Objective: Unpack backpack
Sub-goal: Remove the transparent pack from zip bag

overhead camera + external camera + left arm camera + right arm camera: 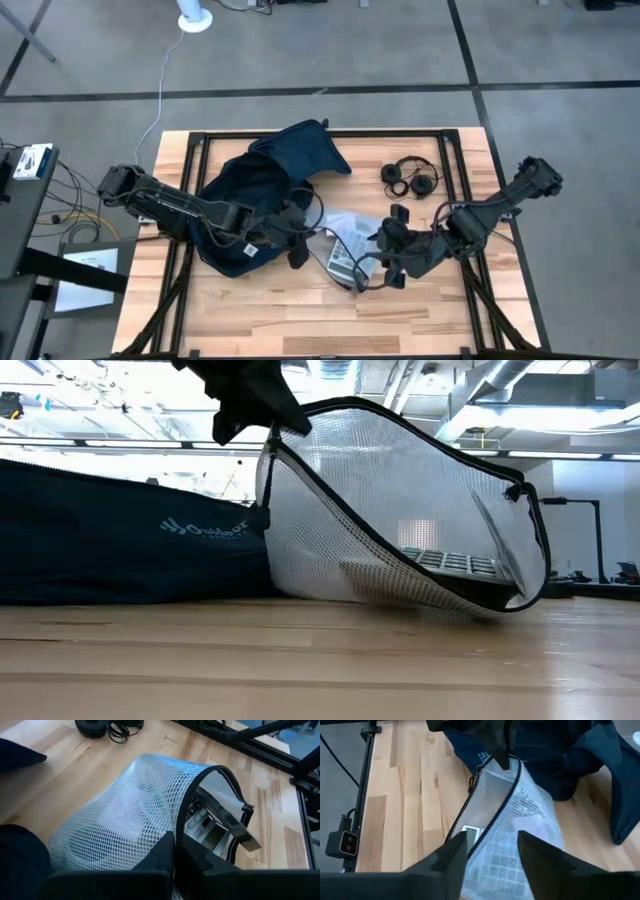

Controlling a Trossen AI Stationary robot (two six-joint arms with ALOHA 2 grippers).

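Pinching the mesh pouch (125, 820) by its zipped edge, my left gripper (296, 236) is clamped tight beside the backpack (262, 195), which slumps at the table's (300, 320) left-centre. My right gripper (492, 845) hovers parted above the pouch, holding nothing, I think. Backpack looks soft, floppy, light; best taken by a fabric fold or its rim.

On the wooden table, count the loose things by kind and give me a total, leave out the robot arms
Backpack: 1
Clear mesh pouch, with a flat device showing inside its open end: 1
Black headphones: 1
Total: 3
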